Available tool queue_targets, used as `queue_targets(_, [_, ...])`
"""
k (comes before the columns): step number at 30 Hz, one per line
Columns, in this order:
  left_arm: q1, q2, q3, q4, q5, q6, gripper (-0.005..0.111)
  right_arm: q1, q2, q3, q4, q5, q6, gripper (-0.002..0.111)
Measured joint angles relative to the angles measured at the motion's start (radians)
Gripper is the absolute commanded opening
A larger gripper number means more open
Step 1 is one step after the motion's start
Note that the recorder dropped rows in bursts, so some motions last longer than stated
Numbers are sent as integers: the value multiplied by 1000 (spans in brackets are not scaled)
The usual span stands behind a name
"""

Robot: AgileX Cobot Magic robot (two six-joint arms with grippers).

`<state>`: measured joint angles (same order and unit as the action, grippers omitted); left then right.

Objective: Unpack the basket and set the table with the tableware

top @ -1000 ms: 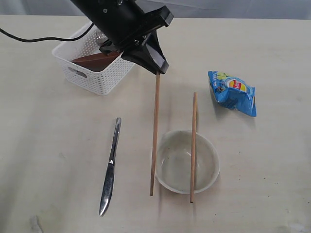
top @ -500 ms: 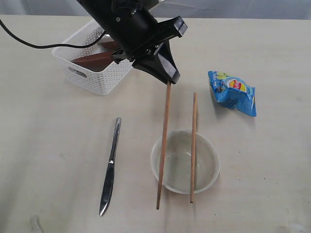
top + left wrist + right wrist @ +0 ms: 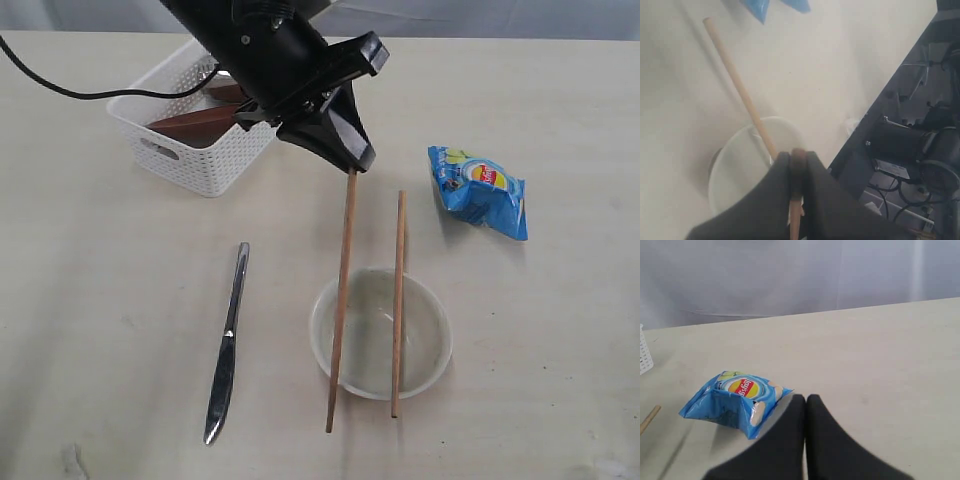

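Observation:
My left gripper [image 3: 352,160] is shut on the top end of a wooden chopstick [image 3: 340,300], which slants down across the left rim of the cream bowl [image 3: 381,333]. In the left wrist view the fingers [image 3: 798,157] pinch that chopstick [image 3: 796,220] above the bowl [image 3: 735,170]. A second chopstick [image 3: 398,300] lies across the bowl's right side. A steel knife [image 3: 226,345] lies on the table [image 3: 100,300] left of the bowl. The white basket [image 3: 195,160] at the back left holds dark brown tableware [image 3: 190,125]. My right gripper [image 3: 806,400] is shut and empty, and does not show in the exterior view.
A blue snack bag [image 3: 480,190] lies on the table right of the chopsticks, close in front of the right gripper in its wrist view [image 3: 735,397]. A black cable [image 3: 60,85] runs along the back left by the basket.
My left gripper has carried the chopstick to the right, from beside the bowl's left side to over its left rim. The right gripper has stayed still.

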<state>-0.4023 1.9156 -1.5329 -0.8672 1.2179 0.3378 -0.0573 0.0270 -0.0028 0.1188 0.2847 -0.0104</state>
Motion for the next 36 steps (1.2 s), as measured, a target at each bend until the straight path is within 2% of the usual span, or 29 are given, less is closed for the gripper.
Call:
queue_targets(3, [0, 0, 0, -11, 0, 21, 0, 0, 0, 2, 110, -82, 52, 0])
queue_targets(4, [0, 0, 0, -16, 0, 29, 0, 0, 0, 1, 328, -173, 140, 0])
queue_targets(5, [0, 0, 0, -21, 0, 29, 0, 0, 0, 1, 460, -209, 174, 0])
queue_targets(6, [0, 0, 0, -35, 0, 37, 0, 0, 0, 1, 704, -295, 223, 0])
queue_targets(8, [0, 0, 0, -53, 0, 41, 0, 0, 0, 1, 949, -378, 247, 0])
queue_targets(10, [0, 0, 0, -72, -2, 51, 0, 0, 0, 1, 1048, -460, 268, 0])
queue_targets(14, [0, 0, -6, -94, -2, 73, 0, 0, 5, 1, 1035, -497, 437, 0])
queue_targets(16, [0, 0, -6, -94, -2, 75, 0, 0, 35, -2, 903, -442, 461, 0])
queue_targets(19, [0, 0, -6, -98, -2, 78, 0, 0, 119, -77, 701, -263, 447, 0])
queue_targets(23, [0, 0, -6, -98, -2, 78, 0, 0, 293, -252, 563, -76, 318, 1])
queue_targets(30, [0, 0, -6, -98, -2, 80, 0, 0, 709, -551, 544, 359, -51, 1])
queue_targets(31, [0, 0, -6, -98, -2, 84, 0, 0, 768, -580, 563, 420, -110, 2])
queue_targets(33, [0, 0, -6, -100, -2, 86, 0, 0, 875, -609, 629, 517, -228, 13])
queue_targets(36, [0, 0, -6, -100, -2, 88, 0, 25, 980, -614, 709, 594, -377, 36])
